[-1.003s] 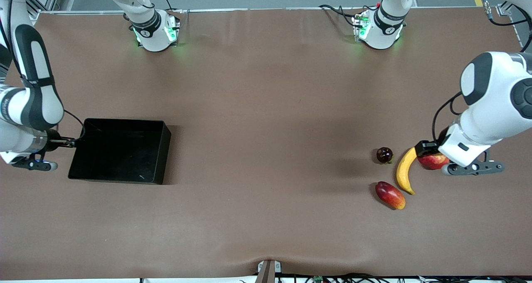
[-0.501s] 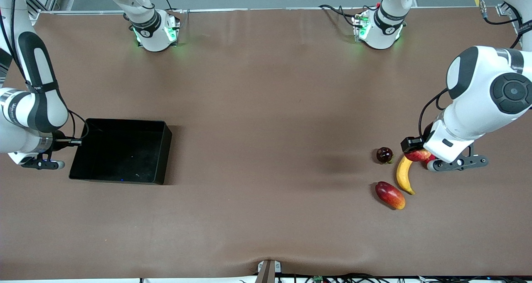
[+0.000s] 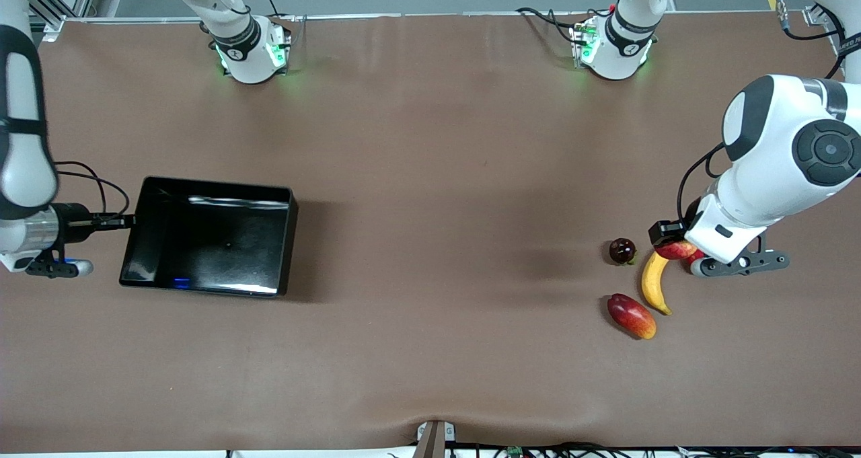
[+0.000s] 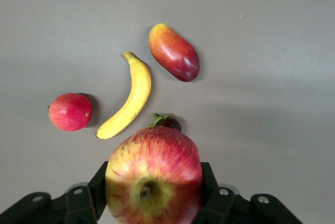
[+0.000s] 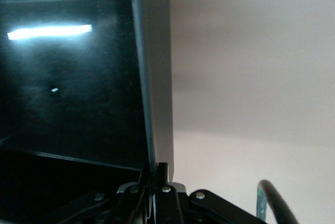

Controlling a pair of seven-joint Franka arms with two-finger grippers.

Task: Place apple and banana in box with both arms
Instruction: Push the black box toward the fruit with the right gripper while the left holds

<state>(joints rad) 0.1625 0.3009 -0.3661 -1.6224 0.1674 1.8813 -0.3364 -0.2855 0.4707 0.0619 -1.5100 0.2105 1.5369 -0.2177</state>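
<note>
The left pincer is clamped on the apple, one black finger pressed against each side of the fruit, and in the left wrist view the apple's yellow-green stem spot faces the camera while the red skin with yellowish streaks fills the space between the fingers. In the front view the left pincer holds the apple up over the upper end of the banana, at the left arm's end of the counter. The banana lies on the counter, curved, its darker tip toward the front camera. Beside it lies a red-orange mango, nearest the front camera of the group, and a small dark round fruit with green leaves sits farther from that camera, near the banana's upper end. A plain pinkish-red round fruit rests just beside the banana; the left arm mostly hides it in the front view. At the right arm's end of the counter, the right pincer is closed tight on the thin wall of the box, the two fingers meeting on either side of the wall's edge in the right wrist view. The box is glossy black with nothing in it, and it is well apart from the fruits.
</note>
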